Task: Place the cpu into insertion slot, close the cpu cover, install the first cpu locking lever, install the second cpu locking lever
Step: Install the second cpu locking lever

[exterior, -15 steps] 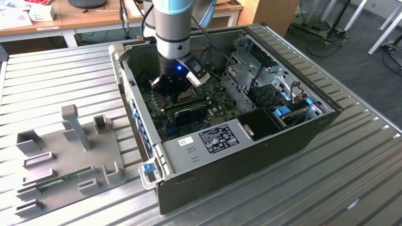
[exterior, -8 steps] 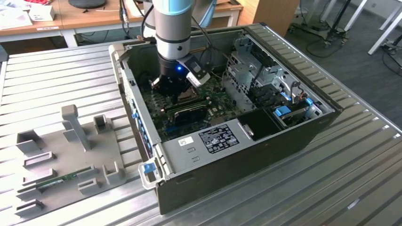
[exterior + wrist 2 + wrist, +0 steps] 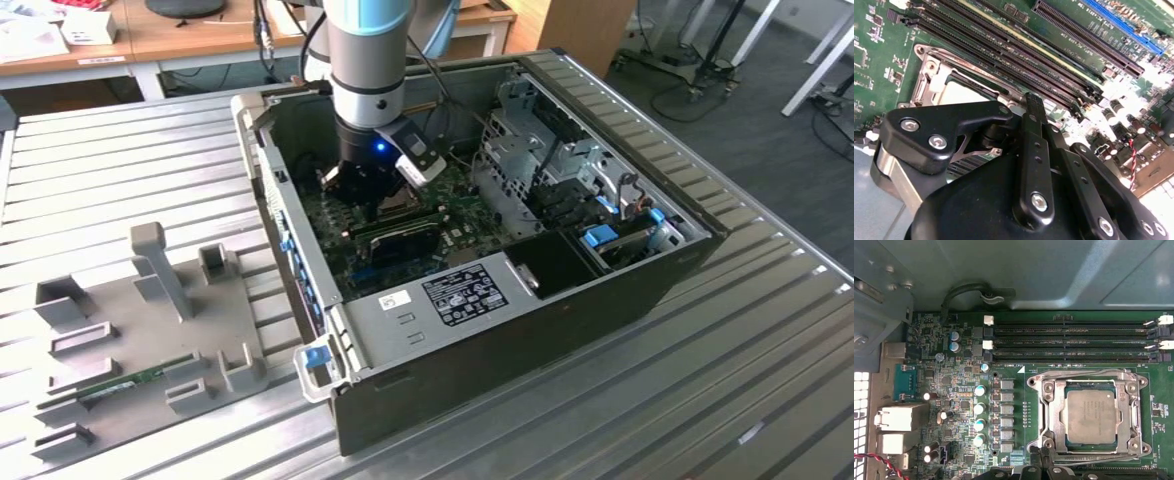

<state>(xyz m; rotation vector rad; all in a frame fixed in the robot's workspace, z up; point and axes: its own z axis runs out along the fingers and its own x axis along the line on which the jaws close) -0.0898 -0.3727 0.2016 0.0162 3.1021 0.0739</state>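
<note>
The cpu (image 3: 1090, 416), a silvery-tan square chip, lies flat in the insertion slot (image 3: 1035, 447) on the green board. The cpu cover (image 3: 1053, 412), a silvery frame, lies down around it, and the chip shows through its cut-out. Thin metal lever wires (image 3: 1085, 374) run along the socket's edges. My black gripper (image 3: 1029, 471) hangs just beside the socket's edge. In the second wrist view the gripper (image 3: 1032, 107) reaches to the socket rim (image 3: 929, 75) next to the memory slots. In the exterior view the gripper (image 3: 372, 190) is deep inside the open computer case (image 3: 534, 330).
Long black memory slots (image 3: 1074, 342) lie beside the socket, capacitors (image 3: 979, 407) and rear ports (image 3: 896, 417) further along the board. Case walls, a drive cage (image 3: 547, 160) and cables close in around the arm. A grey fixture plate (image 3: 134, 330) lies on the slatted table at the exterior view's left.
</note>
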